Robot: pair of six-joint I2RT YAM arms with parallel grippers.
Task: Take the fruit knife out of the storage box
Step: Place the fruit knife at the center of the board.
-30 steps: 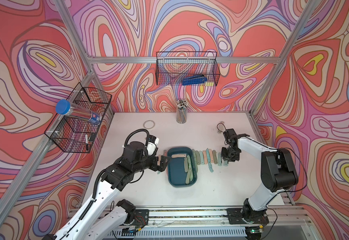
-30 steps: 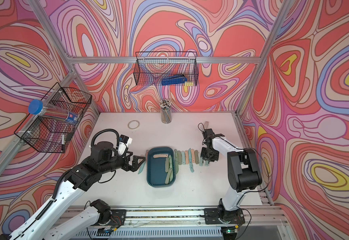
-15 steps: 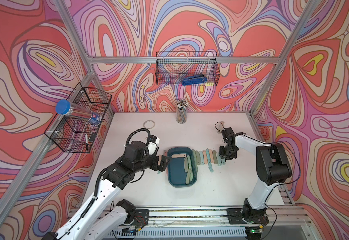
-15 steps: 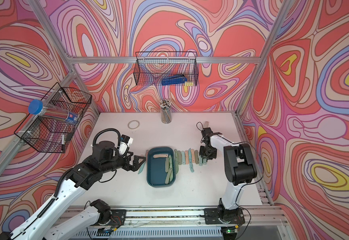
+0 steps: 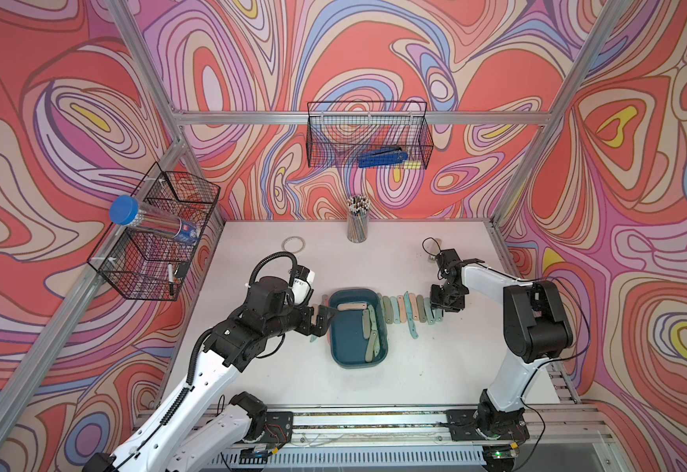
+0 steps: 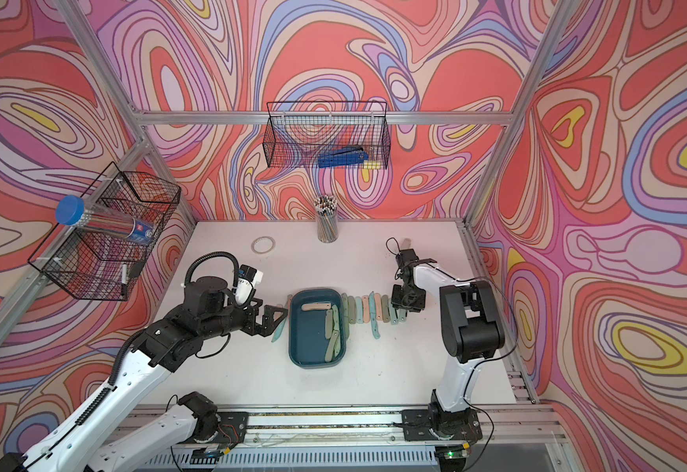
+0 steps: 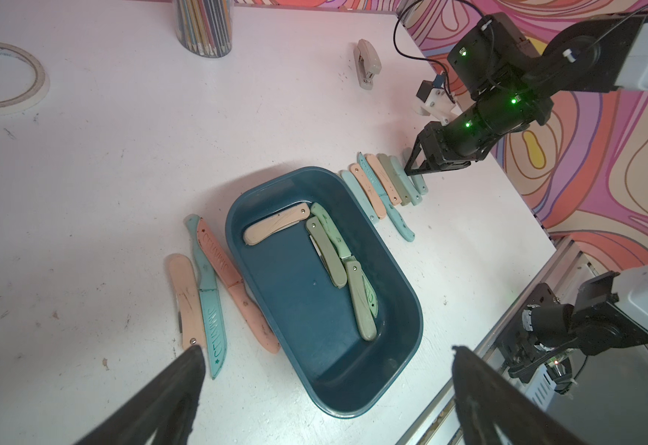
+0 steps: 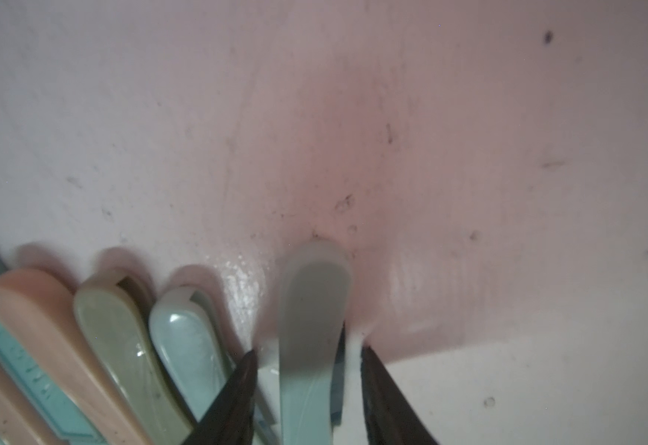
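Grey-green plastic fruit knife [image 8: 314,300], out of the dark teal rounded storage box [image 7: 299,308], lies toward the white desk's [image 7: 122,154] right edge between the right gripper's [image 8: 310,350] parted jaws, best lifted straight up; left gripper [image 7: 326,348] gapes.

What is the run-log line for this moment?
left pincer: open, beside storage box | right pincer: open around pale knife at row end | box: knives inside

A word looking like CERAMIC is running along the teal blade [image 7: 213,327] lying beside the storage box [image 7: 347,408] — a small star is sitting near its tip. Similar lettering is showing on the pink knife [image 7: 216,252] next to it — print on the tape roll [image 7: 41,77] is proving too small to read.
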